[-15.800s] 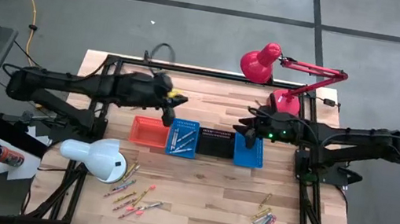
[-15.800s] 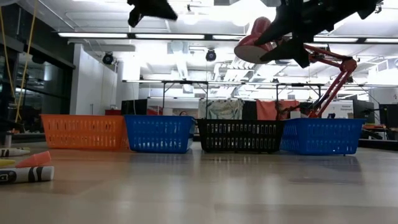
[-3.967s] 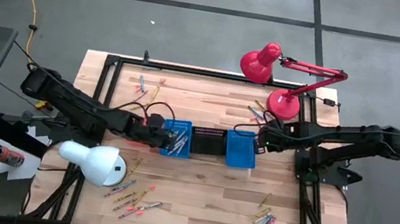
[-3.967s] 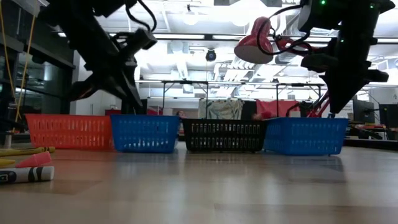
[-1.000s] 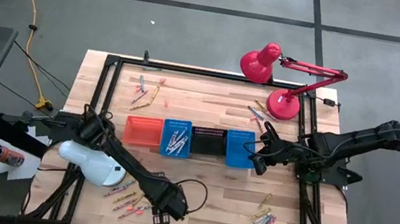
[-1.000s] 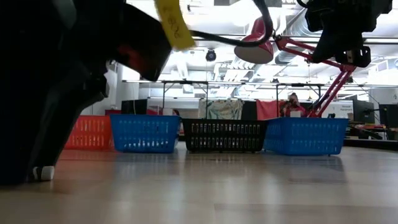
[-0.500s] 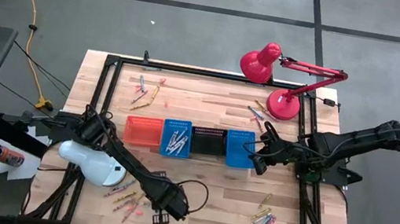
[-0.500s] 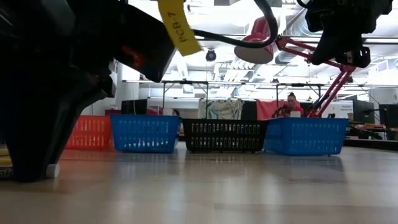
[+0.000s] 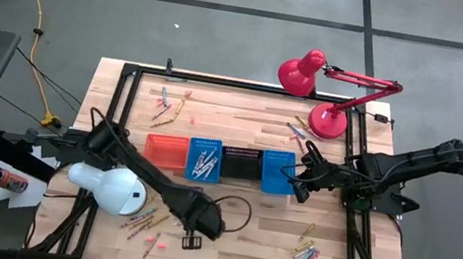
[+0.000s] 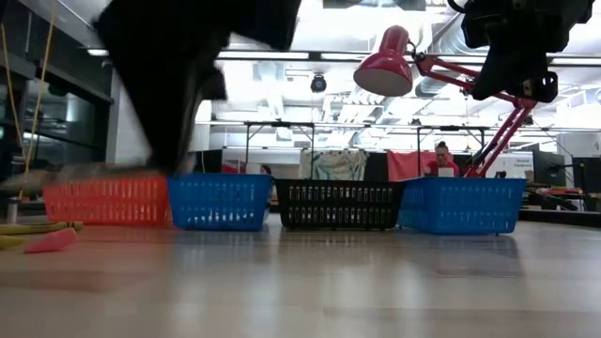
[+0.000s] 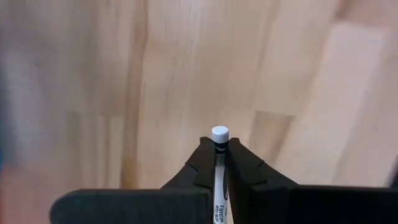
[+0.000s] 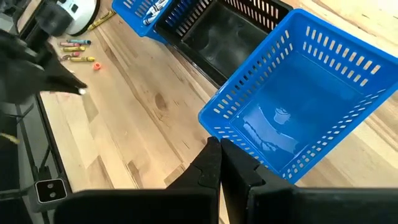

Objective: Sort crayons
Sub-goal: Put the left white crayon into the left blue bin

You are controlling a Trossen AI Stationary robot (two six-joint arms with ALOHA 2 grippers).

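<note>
On the left side of the tabletop (image 9: 235, 227), near its front edge, a loose cluster of crayons (image 9: 144, 224) lies beside a white lamp (image 9: 108, 188). Just to the right of that cluster the left hand (image 9: 193, 240) hangs low over the bare wood, its fingers (image 11: 199, 168) pinched together on a crayon with a white tip (image 11: 219, 168); the tip stands out just past the fingertips in the left wrist view.

Across the middle of the tabletop four baskets sit in a row, touching side by side: an orange basket (image 9: 166, 152), a blue basket (image 9: 203, 158) with several crayons lying in it, a black basket (image 9: 243, 162) and a second blue basket (image 9: 277, 171).

More crayons (image 9: 168, 105) lie scattered near the back left of the tabletop. Others (image 9: 298, 130) lie at the back right, by the base of a red lamp (image 9: 301, 73).

The right hand (image 9: 296, 191) waits just beside the second blue basket, its fingers (image 12: 208, 167) pressed together with nothing between them. A further pile of crayons (image 9: 306, 253) lies near the front right corner.
</note>
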